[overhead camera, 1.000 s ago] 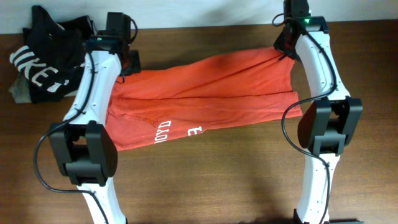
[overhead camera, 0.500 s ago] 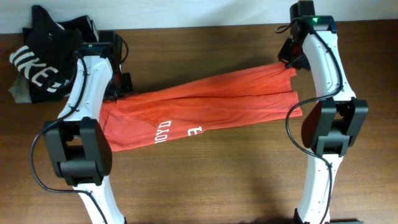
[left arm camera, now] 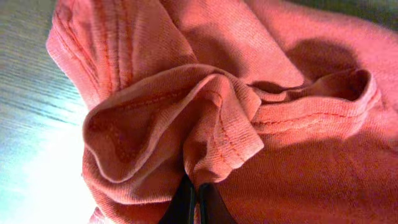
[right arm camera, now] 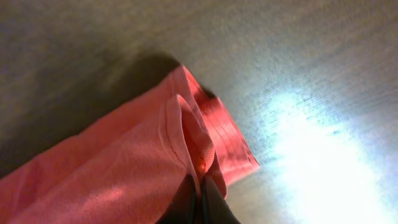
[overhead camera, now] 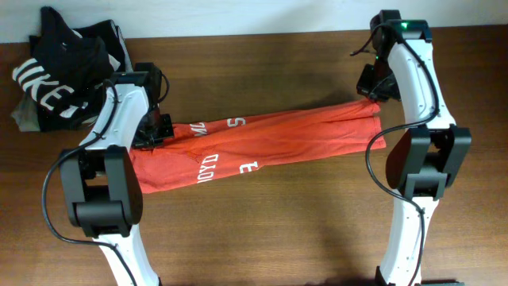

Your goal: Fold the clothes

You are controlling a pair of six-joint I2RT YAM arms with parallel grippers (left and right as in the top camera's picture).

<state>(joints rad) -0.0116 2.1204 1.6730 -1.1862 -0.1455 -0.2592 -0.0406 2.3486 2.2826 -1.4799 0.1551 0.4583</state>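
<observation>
The red-orange T-shirt (overhead camera: 270, 143) lies stretched across the wooden table as a long narrow band, white lettering showing near its left half. My left gripper (overhead camera: 157, 129) is shut on a bunched fold of the shirt's left end; the left wrist view shows hemmed cloth (left arm camera: 205, 118) pinched between the jaws. My right gripper (overhead camera: 371, 94) is shut on the shirt's right end, and the right wrist view shows a folded hem (right arm camera: 193, 143) held in the jaws well above the table.
A black shirt with large white letters (overhead camera: 55, 79) lies piled at the back left corner over a grey-olive garment (overhead camera: 22, 119). The table's back edge meets a white wall (overhead camera: 238, 16).
Both grippers moved toward the front, carrying the shirt's far edge over its near part. The shirt went from a wide spread to a narrow folded band, with more lettering now showing.
</observation>
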